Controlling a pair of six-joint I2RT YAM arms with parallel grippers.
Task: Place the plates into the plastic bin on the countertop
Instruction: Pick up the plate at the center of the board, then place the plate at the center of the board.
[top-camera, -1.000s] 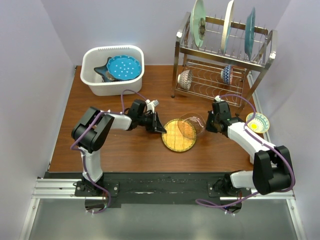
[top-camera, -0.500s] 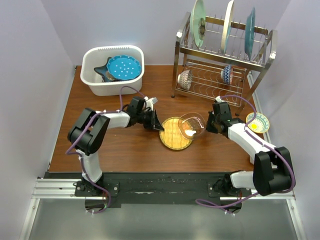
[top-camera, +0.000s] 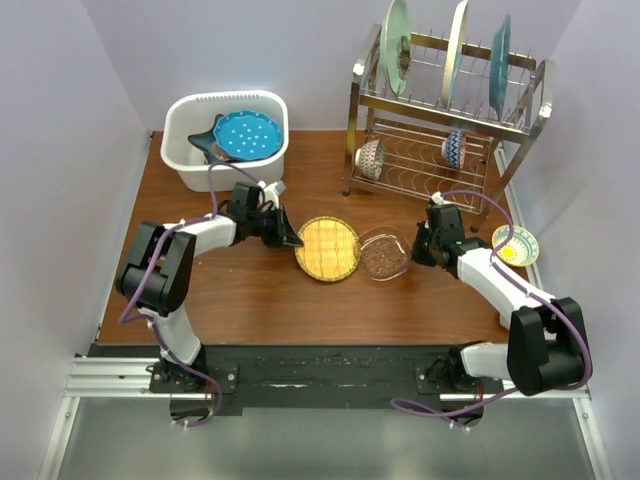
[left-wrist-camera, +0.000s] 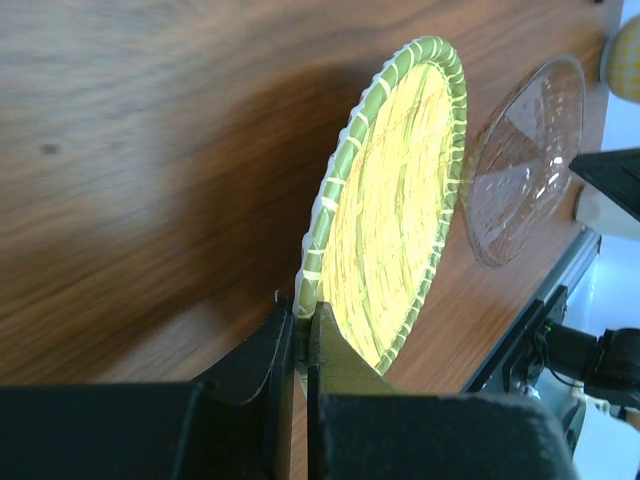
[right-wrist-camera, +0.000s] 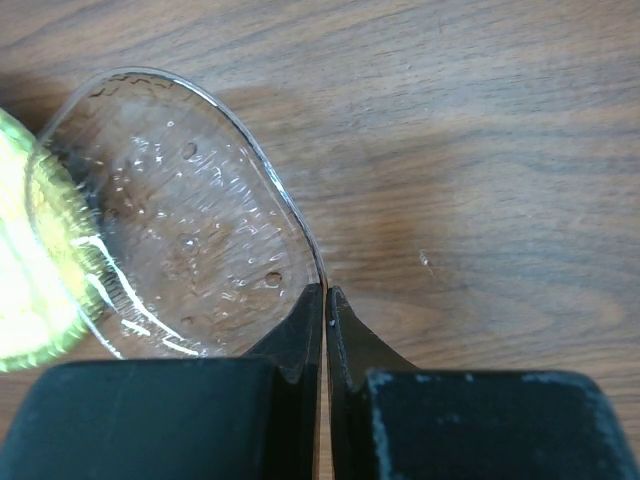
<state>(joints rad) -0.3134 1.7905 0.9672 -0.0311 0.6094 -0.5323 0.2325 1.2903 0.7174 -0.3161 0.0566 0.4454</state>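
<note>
My left gripper (top-camera: 291, 239) is shut on the rim of an amber plate with a green rim (top-camera: 327, 248), held just above the countertop (top-camera: 250, 290); in the left wrist view its jaws (left-wrist-camera: 303, 315) pinch the plate's edge (left-wrist-camera: 395, 210). My right gripper (top-camera: 413, 250) is shut on the rim of a clear glass plate (top-camera: 385, 254), which sits low beside the amber one; the right wrist view shows this grip (right-wrist-camera: 325, 295) on the glass plate (right-wrist-camera: 180, 220). The plastic bin (top-camera: 186, 165) stands at the back left and holds a blue dotted plate (top-camera: 247, 133) and a dark blue star-shaped plate (top-camera: 205, 142).
A steel wire dish rack (top-camera: 530, 115) stands at the back right with three upright plates (top-camera: 457, 40) on top and two small bowls (top-camera: 370, 157) below. A small yellow patterned dish (top-camera: 515, 245) lies near the right edge, beside my right arm.
My left gripper has carried the amber plate left and back, toward the bin. The glass plate, earlier tilted over the amber plate, now sits low beside it in the right gripper.
</note>
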